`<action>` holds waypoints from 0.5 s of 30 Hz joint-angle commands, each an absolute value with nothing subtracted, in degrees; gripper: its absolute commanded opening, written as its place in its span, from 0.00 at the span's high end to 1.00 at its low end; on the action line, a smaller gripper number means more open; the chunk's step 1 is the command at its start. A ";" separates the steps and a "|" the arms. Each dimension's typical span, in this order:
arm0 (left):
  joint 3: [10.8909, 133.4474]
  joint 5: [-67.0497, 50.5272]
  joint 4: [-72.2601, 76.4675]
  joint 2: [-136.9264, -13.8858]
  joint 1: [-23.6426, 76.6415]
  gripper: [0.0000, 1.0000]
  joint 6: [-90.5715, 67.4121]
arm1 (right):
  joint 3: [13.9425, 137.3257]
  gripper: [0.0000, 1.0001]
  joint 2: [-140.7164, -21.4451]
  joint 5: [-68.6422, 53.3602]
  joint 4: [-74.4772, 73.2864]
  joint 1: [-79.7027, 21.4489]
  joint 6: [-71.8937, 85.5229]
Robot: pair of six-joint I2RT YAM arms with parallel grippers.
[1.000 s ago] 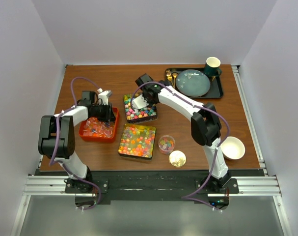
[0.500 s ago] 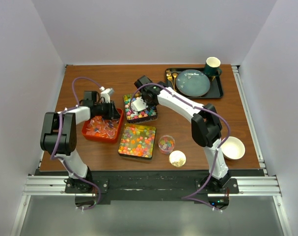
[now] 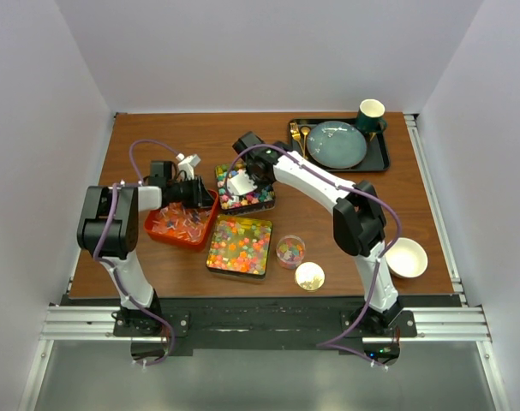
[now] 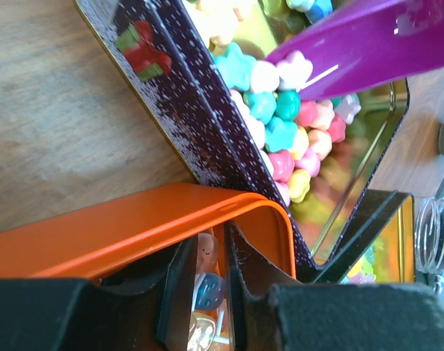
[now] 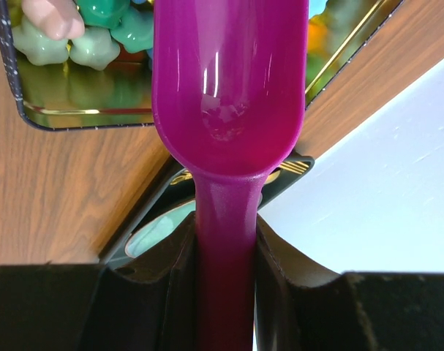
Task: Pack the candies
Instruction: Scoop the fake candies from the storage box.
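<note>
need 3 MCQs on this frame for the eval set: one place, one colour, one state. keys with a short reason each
1. The magenta plastic scoop has its bowl over:
A. the dark square tin of star-shaped candies
B. the white bowl
C. the teal plate

2. The shallow plastic tray at the left gripper is:
A. blue
B. orange-red
C. white

3. The right gripper is:
A. open and empty
B. shut on the scoop's handle
C. out of view

Key: 1 A, both wrist views show the star sweets under the bowl. 2 B, the left wrist view shows its orange rim. 3 B, the jaws press the handle from both sides.
</note>
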State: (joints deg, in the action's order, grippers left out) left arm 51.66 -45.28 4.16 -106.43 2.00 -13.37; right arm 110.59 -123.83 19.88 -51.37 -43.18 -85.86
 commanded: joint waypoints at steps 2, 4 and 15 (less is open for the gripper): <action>54.49 -47.90 8.17 -108.45 2.55 0.74 -16.52 | 110.92 1.00 -128.23 13.89 -57.22 -45.35 -85.96; 54.84 -47.81 8.17 -108.72 2.55 0.74 -16.52 | 110.57 1.00 -128.93 13.62 -57.13 -45.70 -86.04; 53.79 -48.69 9.93 -108.72 2.46 0.74 -17.49 | 105.20 1.00 -129.81 12.48 -48.52 -45.62 -91.66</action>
State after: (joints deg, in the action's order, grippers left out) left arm 52.99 -45.63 6.74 -108.12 1.91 -16.01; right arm 108.53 -127.22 15.33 -47.37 -44.80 -86.50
